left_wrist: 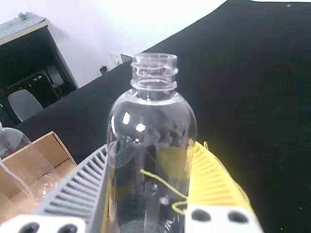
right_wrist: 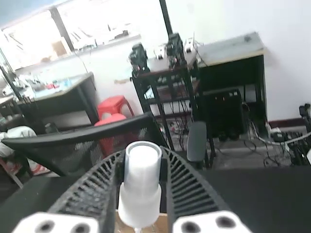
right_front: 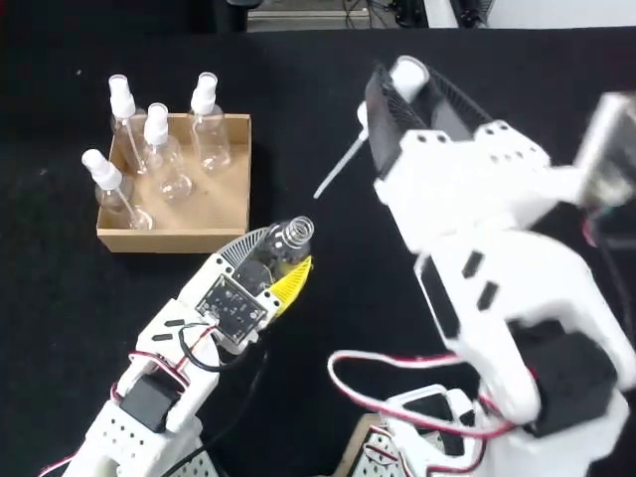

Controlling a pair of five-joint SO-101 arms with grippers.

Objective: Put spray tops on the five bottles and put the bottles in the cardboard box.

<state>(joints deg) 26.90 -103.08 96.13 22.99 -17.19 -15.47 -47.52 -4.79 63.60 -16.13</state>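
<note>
Gripping a clear bottle [left_wrist: 153,111], the left claw [left_wrist: 150,165] has its grey and yellow fingers closed against the bottle's two sides. The bottle is see-through plastic, rounded at the shoulder, with a ridged screw neck and an open mouth that has no top on it. Its neck points out past the fingertips. In the high view the left claw [right_front: 281,256] holds the bottle [right_front: 290,238] over the black table [right_front: 60,318], just beside the near right corner of the cardboard box [right_front: 238,179].

The right claw [right_wrist: 141,170] is clamped on a white spray top [right_wrist: 141,179], its dark ribbed fingers pressing the top from both sides. From above, the right claw [right_front: 402,87] sits well to the right of the box, and a thin pale tube [right_front: 338,167] slants from the spray top [right_front: 408,72] toward the bottle's mouth, its tip short of the neck.

Four more clear bottles [right_front: 159,149] stand inside the box, each with a white spray top already on it.
</note>
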